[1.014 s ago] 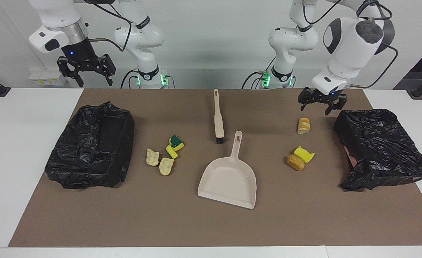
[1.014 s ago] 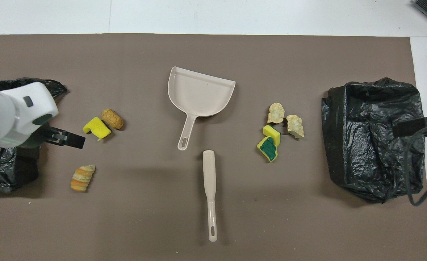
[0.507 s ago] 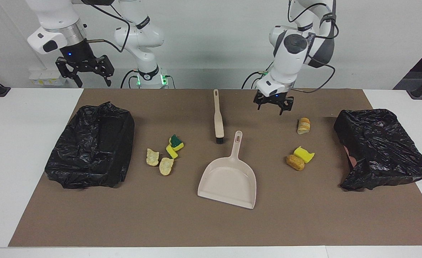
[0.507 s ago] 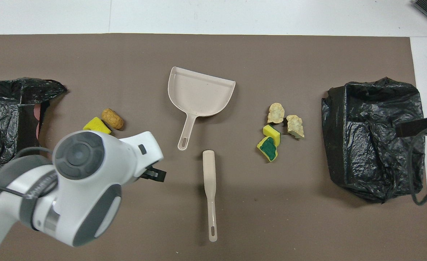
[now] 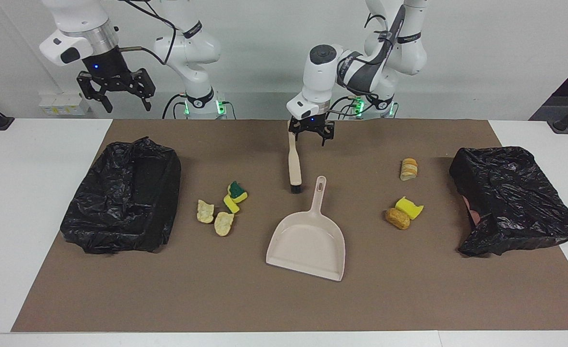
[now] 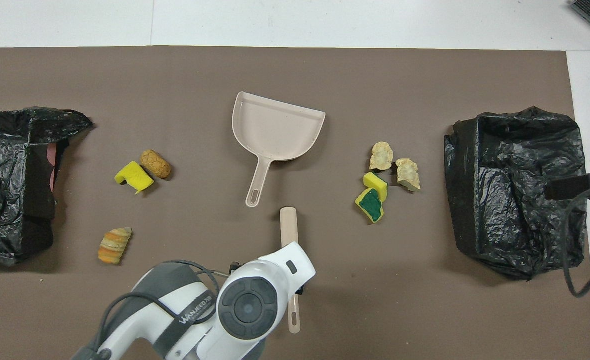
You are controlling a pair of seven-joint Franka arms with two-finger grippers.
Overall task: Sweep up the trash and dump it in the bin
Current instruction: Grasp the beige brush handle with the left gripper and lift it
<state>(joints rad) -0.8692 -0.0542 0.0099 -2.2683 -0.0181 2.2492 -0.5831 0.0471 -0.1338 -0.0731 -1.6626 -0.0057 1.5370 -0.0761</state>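
The left pincer (image 5: 311,135), fingers spread and pinching nothing, hangs just over the handle end of the beige brush (image 5: 293,159), which lies flat on the brown mat (image 5: 284,303) w/ its dark bristle tip pointing at the dustpan (image 5: 308,241). Judging by that pose, the job is at its opening step: brush not yet gripped, nothing swept, nothing dumped. Next, probably, a drop onto the handle & a squeeze; the thin handle lies nearly in line w/ the arm's reach, so a slightly off-centre close could nudge it aside.

The dustpan sits empty, separate from the brush, its handle near the bristles & its mouth facing away from the robots.

The trash lies in two lots. Toward the right arm's end: two yellow sponge bits, one green-backed (image 5: 238,191), touching each other, w/ two pale crusty chunks (image 5: 215,218) just beside them. Toward the left arm's end: a yellow sponge piece (image 5: 409,207) touching a brown bread-like lump (image 5: 397,218), & a striped orange-tan roll (image 5: 409,169) on its own, nearer the robots. All scraps look light, small, easy to push.

A bin lined w/ crumpled black plastic (image 5: 122,197) stands at the right arm's end, another (image 5: 510,200) at the left arm's end of the tabletop (image 5: 33,193). The right pincer (image 5: 116,89) waits up high, fingers spread, empty.
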